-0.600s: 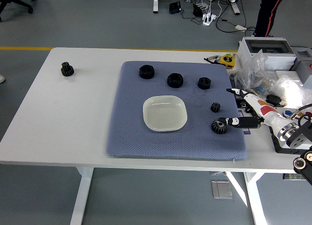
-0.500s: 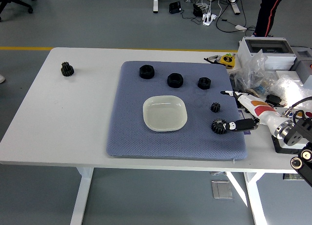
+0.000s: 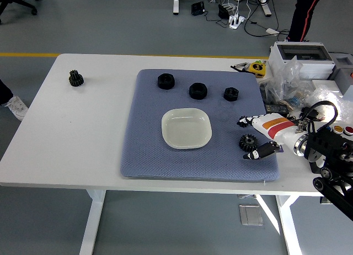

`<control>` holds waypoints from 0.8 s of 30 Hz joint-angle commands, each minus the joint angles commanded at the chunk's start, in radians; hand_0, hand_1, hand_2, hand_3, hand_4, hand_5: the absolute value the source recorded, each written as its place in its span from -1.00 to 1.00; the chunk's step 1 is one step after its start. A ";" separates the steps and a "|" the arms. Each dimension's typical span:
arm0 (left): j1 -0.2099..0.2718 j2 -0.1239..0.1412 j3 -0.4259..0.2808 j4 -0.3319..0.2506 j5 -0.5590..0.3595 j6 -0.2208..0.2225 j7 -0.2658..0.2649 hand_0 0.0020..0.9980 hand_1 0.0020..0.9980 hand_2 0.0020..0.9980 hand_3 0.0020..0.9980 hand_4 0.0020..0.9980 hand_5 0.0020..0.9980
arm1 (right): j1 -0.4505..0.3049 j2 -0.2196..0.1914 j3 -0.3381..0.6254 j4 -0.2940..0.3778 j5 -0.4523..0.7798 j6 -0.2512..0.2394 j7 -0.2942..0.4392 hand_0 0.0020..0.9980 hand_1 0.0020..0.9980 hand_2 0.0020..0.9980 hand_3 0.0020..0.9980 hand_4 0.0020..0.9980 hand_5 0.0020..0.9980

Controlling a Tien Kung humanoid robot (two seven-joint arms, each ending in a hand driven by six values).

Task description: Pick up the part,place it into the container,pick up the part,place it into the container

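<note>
Right hand: our right hand (image 3: 255,138) reaches in from the right over the blue mat's (image 3: 149,150) right edge. Its fingers are spread, one set (image 3: 245,121) above and one finger (image 3: 255,154) below a large gear (image 3: 248,141), so they bracket it. We see no firm squeeze yet, so we call the hand open and holding nothing.

Large gear: it lies flat on the mat, just right of the dish. We judge it the part being gone for now, since the fingers sit on either side of it.

Small gear: we cannot see one near the upper fingers; the hand may be hiding it.

Dish: the pale, rounded-square dish (image 3: 186,128) sits mid-mat and holds nothing. We take it for the container, placed centrally so every part is a short carry away.

Other parts: three black nuts (image 3: 198,90) stand in a row along the mat's far side, and another gear (image 3: 75,78) rests alone on the bare white table (image 3: 71,133) far to the left, well apart from everything.

Left hand: not in view.

Clutter: bags and boxes (image 3: 300,73) crowd the table's right end, close behind our arm, so we judge the lift should go up and leftward.

Progress: nothing is in the dish, so we judge the first pick is not yet done.
</note>
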 joint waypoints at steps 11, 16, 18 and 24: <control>-0.002 0.001 0.000 -0.001 0.005 0.000 0.000 0.28 0.28 0.29 0.14 0.30 0.12 | 0.053 0.038 -0.069 -0.108 0.039 -0.022 0.004 0.29 0.37 0.46 0.58 1.00 -0.08; -0.004 0.002 0.001 -0.001 0.003 0.000 -0.001 0.28 0.28 0.29 0.14 0.30 0.12 | 0.065 0.039 -0.085 -0.134 0.035 -0.028 0.002 0.29 0.37 0.46 0.58 1.00 -0.08; -0.004 0.002 0.001 -0.001 0.003 0.000 -0.001 0.28 0.28 0.28 0.14 0.30 0.12 | 0.067 0.041 -0.088 -0.140 0.031 -0.034 0.001 0.14 0.29 0.38 0.30 0.86 -0.22; -0.005 0.002 -0.002 -0.002 0.008 0.000 0.001 0.28 0.28 0.28 0.14 0.31 0.12 | 0.072 0.052 -0.099 -0.161 0.014 -0.047 -0.003 -0.03 0.21 0.29 0.17 0.75 -0.28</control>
